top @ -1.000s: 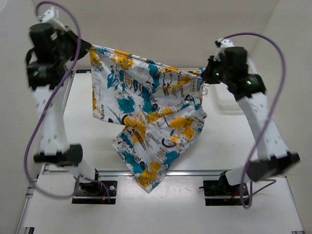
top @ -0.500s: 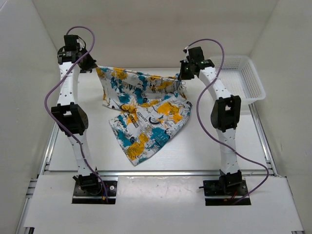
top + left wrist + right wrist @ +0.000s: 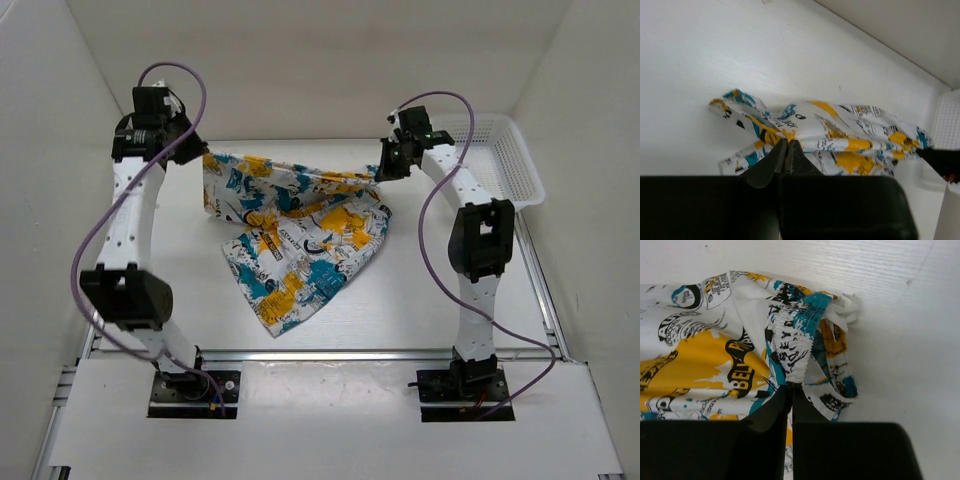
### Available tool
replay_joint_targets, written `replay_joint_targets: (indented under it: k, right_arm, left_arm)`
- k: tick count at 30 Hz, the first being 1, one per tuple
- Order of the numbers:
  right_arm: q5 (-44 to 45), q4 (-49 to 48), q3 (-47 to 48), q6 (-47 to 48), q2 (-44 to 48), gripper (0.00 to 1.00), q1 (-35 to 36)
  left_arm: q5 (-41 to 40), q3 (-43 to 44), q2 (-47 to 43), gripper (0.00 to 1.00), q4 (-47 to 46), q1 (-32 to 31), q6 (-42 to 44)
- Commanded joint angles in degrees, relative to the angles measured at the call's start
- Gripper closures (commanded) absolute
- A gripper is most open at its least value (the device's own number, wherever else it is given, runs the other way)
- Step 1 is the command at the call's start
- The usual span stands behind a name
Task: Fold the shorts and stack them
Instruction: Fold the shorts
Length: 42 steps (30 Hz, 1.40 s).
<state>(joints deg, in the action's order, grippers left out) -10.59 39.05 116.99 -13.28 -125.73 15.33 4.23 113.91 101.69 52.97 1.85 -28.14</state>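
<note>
The left gripper and right gripper are both clenched on the shorts, one at each top corner. Compared with a second ago, the arms reach farther back and lower. The stretched cloth now drapes onto the table.

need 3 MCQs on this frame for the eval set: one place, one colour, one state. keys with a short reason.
1. Where is the white mesh basket? A) far right corner of the table B) near left corner C) between the arm bases
2. The shorts print, besides black? A) red and green B) yellow-orange and teal C) pink and purple
3. The left fingers and right fingers are? A) both open B) only left shut C) both shut on the shorts
1 A: the top view shows it by the far and right walls. 2 B: those patches cover the white fabric. 3 C: each wrist view shows fabric pinched between them.
</note>
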Motion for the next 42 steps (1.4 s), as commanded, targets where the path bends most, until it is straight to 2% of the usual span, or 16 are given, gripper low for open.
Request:
replay_joint_targets:
  k: [1, 5, 10, 16, 23, 28, 33, 39, 40, 42]
  right_arm:
    - [2.49, 0.06, -4.13, 0.89, 7.42, 1.0, -1.53]
    - [3.64, -2.04, -10.8, 0.89, 12.52, 1.0, -1.53]
    - [5.31, -4.42, -19.33, -2.88, 20.69, 1.0, -1.53]
    - [7.77, -3.89, -29.86, -4.3, 29.13, 1.0, -1.53]
    - [11.2, -1.52, -42.97, -6.14, 38.62, 1.0, -1.53]
    - [12.08, -1.52, -52.98, -6.67, 47.67, 1.0, -1.53]
    - [13.84, -0.38, -58.01, -7.29, 53.48, 1.0, -1.53]
    - [15.6, 0.76, -63.46, -9.92, 61.91, 1.0, 1.18]
    - [15.08, 0.77, -64.07, -9.92, 64.01, 1.0, 1.71]
    - [15.59, 3.31, -65.56, -10.45, 65.78, 0.84, 2.86]
  left_arm:
    - [-4.05, -7.09, -13.86, 0.9, -1.38, -2.37, 0.54]
    - [-4.05, -20.01, -25.55, 0.9, -1.38, -3.69, -1.56]
    - [-5.54, -35.21, -38.9, 0.9, -1.38, -8.34, -5.43]
    - [-6.69, -48.13, -48.32, 0.9, 0.64, -12.47, -11.22]
    - [-5.64, -61.06, -54.75, 0.9, 1.79, -17.14, -15.8]
    - [-3.53, -64.94, -55.28, 0.9, 3.81, -19.07, -18.35]
    - [-2.21, -66.97, -55.28, 0.9, 8.88, -20.3, -21.25]
    - [1.82, -66.36, -60.46, 0.9, 14.79, -22.15, -22.57]
    - [2.79, -66.36, -60.47, 0.83, 15.66, -22.15, -22.57]
    - [5.77, -66.36, -60.47, 0.58, 17.07, -22.15, -19.95]
